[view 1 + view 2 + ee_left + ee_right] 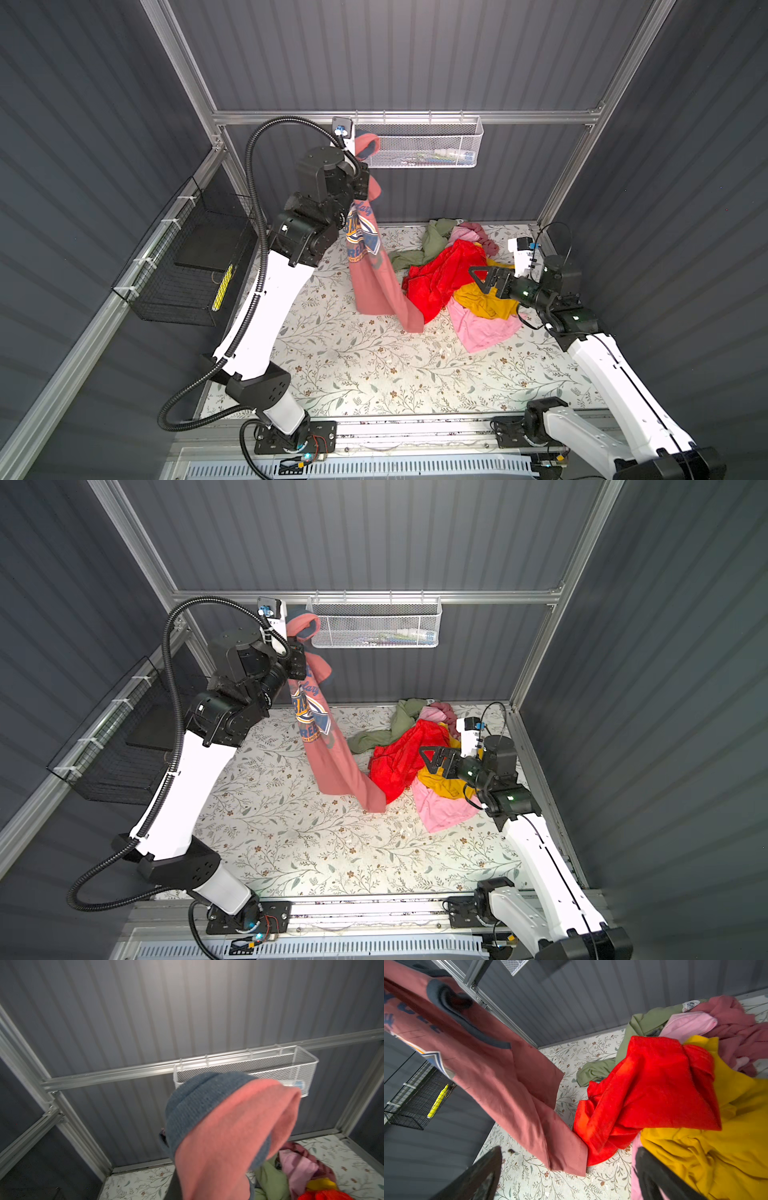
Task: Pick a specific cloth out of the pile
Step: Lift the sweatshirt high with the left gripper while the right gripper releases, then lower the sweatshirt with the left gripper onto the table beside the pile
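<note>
The cloth (374,286) (332,766), a salmon-pink T-shirt with blue-grey neck trim and a blue chest print, hangs from my left gripper (362,183) (297,663), which is shut on it high up near the back wall. Its lower hem still touches the table beside the red garment. In the left wrist view the cloth (228,1136) covers the jaws. The pile (453,274) (407,758) (654,1084) of red, yellow, pink, olive and dusty-rose garments lies at the back right. My right gripper (478,281) (429,761) (569,1150) is open just above the pile's front edge, holding nothing.
A white mesh basket (419,145) (270,1068) hangs on the back rail just right of the lifted cloth. A black wire basket (187,266) holding a yellow item is fixed to the left wall. The floral table cover (353,365) stretches across the front.
</note>
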Controlling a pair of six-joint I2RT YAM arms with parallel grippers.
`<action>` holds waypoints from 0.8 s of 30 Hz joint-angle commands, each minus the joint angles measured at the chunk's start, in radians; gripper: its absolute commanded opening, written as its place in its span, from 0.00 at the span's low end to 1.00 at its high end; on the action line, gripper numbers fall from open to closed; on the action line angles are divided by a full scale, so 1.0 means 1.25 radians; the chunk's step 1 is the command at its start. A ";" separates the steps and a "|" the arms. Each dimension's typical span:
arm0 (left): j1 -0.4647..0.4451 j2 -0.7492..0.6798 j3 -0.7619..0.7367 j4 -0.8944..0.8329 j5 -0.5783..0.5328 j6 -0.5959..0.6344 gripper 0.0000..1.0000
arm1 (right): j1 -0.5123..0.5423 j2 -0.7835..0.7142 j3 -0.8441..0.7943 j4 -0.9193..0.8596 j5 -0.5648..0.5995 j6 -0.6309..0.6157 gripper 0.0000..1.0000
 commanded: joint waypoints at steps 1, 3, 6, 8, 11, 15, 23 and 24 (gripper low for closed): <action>0.082 -0.027 -0.045 -0.013 0.004 -0.006 0.00 | 0.016 0.016 0.023 0.020 0.009 -0.018 0.99; 0.128 -0.032 -0.085 -0.011 0.008 -0.004 0.00 | 0.024 0.019 0.027 0.016 0.015 -0.022 0.99; 0.166 -0.035 -0.143 0.025 0.006 0.028 0.00 | 0.032 0.016 0.028 0.011 0.025 -0.027 0.99; 0.183 -0.020 -0.148 0.039 -0.016 0.054 0.00 | 0.035 0.015 0.028 0.006 0.027 -0.027 0.99; 0.228 0.013 -0.100 0.018 -0.017 0.070 0.00 | 0.039 0.013 0.028 -0.008 0.039 -0.031 0.99; 0.282 0.031 -0.084 0.011 0.004 0.089 0.00 | 0.040 0.005 0.023 -0.024 0.053 -0.037 0.99; 0.284 -0.026 -0.322 0.129 0.032 0.107 0.00 | 0.042 0.008 0.023 -0.031 0.064 -0.048 0.99; 0.279 -0.038 -0.354 0.147 0.046 0.096 0.00 | 0.042 0.011 0.027 -0.034 0.065 -0.049 0.99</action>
